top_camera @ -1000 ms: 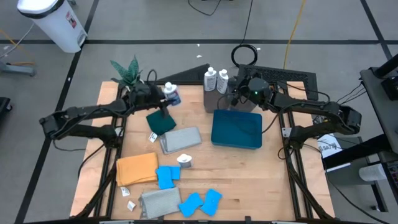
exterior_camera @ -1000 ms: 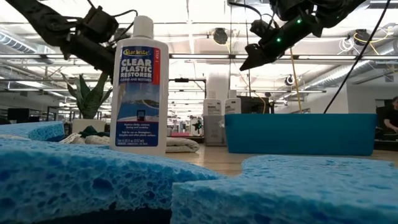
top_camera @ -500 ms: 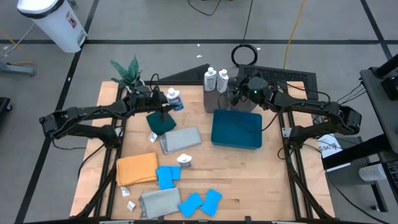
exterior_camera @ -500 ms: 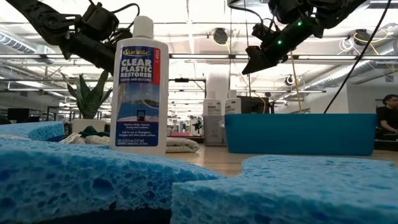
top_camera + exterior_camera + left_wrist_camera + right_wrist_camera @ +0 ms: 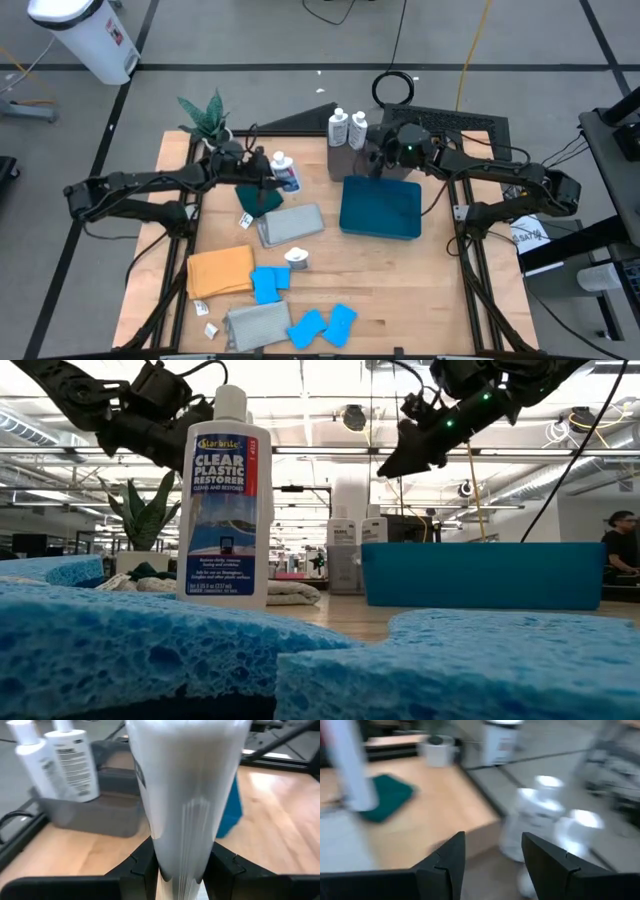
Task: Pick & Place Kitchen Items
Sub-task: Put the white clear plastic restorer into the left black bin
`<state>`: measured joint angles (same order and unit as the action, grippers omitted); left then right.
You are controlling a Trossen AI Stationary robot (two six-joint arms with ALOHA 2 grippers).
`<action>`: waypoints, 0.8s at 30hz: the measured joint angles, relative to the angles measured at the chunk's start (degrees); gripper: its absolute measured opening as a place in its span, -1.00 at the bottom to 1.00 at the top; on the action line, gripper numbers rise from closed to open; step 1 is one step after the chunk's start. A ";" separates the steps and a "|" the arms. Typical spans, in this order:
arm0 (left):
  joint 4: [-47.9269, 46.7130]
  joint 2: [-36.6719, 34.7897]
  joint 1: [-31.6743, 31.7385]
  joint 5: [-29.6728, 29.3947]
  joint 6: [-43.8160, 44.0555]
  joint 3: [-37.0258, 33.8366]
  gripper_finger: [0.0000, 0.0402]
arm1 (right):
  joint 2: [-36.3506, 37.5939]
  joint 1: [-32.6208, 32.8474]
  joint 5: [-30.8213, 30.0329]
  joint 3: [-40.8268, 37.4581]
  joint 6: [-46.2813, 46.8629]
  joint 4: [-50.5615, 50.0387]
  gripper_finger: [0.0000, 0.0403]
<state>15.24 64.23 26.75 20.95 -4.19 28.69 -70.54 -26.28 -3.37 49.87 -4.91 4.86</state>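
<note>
bottle [image 5: 285, 172] carried right | left gripper [image 5: 268, 172] clamps it | right gripper [image 5: 372, 158] open

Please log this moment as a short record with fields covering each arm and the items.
left gripper: shut on carried bottle, above the dark green cloth
right gripper: fingers open, empty, beside two bottles in the grey tray
blue bin: empty
fourth bottle: upright mid-table
sponges: near front edge

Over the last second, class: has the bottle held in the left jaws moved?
Yes. The bottle in the left gripper has moved toward the dark grey tray, away from the potted plant.
</note>
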 joint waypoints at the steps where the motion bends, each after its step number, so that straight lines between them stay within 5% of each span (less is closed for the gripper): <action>1: 0.00 0.02 -0.59 0.02 0.00 0.00 -0.41 | 0.00 0.00 3.67 0.00 0.02 0.06 -0.18; 8: 0.25 0.03 -5.14 -2.80 0.76 0.00 -0.41 | 0.00 0.92 23.97 -1.15 -0.19 1.28 -0.18; 19: 1.86 0.44 -13.93 -15.66 2.42 0.00 -0.41 | 0.00 5.48 24.50 -9.93 6.67 14.35 -0.18; 24: 3.17 0.44 -16.77 -16.74 2.82 0.00 -0.41 | 0.00 8.10 24.51 -11.52 6.77 18.43 -0.18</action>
<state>18.41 64.66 9.98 4.21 -1.36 28.69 -70.54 -18.19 21.15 38.35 1.86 23.30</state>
